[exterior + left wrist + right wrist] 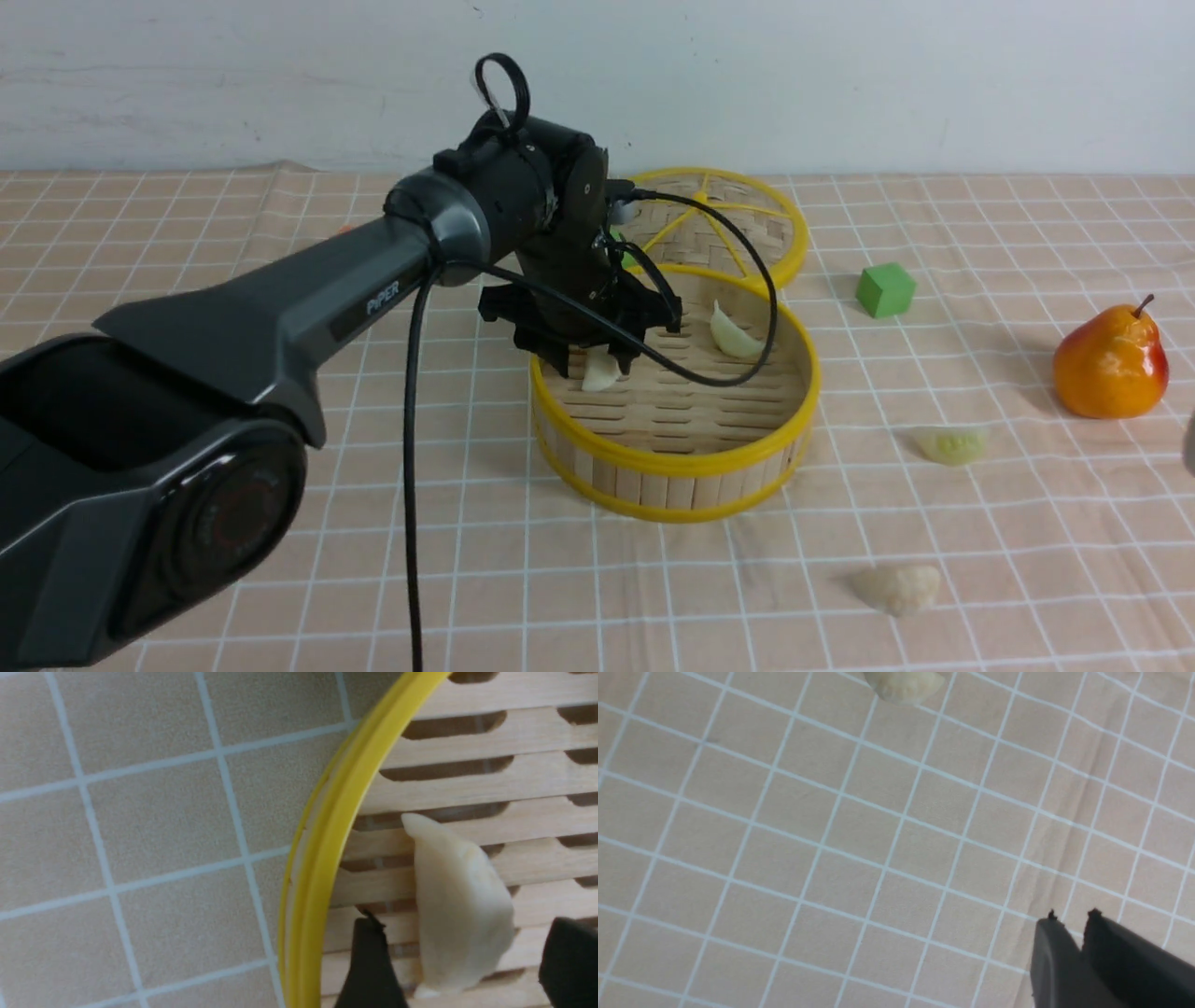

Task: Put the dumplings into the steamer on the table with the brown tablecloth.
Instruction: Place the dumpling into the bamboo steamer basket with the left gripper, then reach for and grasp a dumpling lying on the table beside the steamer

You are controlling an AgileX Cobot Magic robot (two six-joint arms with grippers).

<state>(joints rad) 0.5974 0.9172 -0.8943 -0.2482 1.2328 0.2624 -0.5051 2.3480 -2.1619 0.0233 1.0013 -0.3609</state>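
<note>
Two black fingers [369,961] of my left gripper [462,921] stand spread inside the steamer [672,462]. A cream dumpling [460,905] lies between them on the slatted floor, just inside the yellow rim on the robot's left. I see a slim gap on each side of it, so nothing pinches it. A pale dumpling [733,333] rests farther in, toward the steamer's far wall, apart from the first. My right gripper [1073,915] hangs over bare brown tablecloth [831,858] with its tips drawn nearly together and nothing between them. Out on the cloth to the steamer's right lie two more: a pale green dumpling [950,444] near the basket, and a cream-white dumpling [898,588] closer to me, which also shows at the edge of the right wrist view. Behind the steamer sits a woven lid [738,201], touching it or just beside it, I cannot tell which. A green cube [885,289] and a pear [1111,359] stand farther right.
</note>
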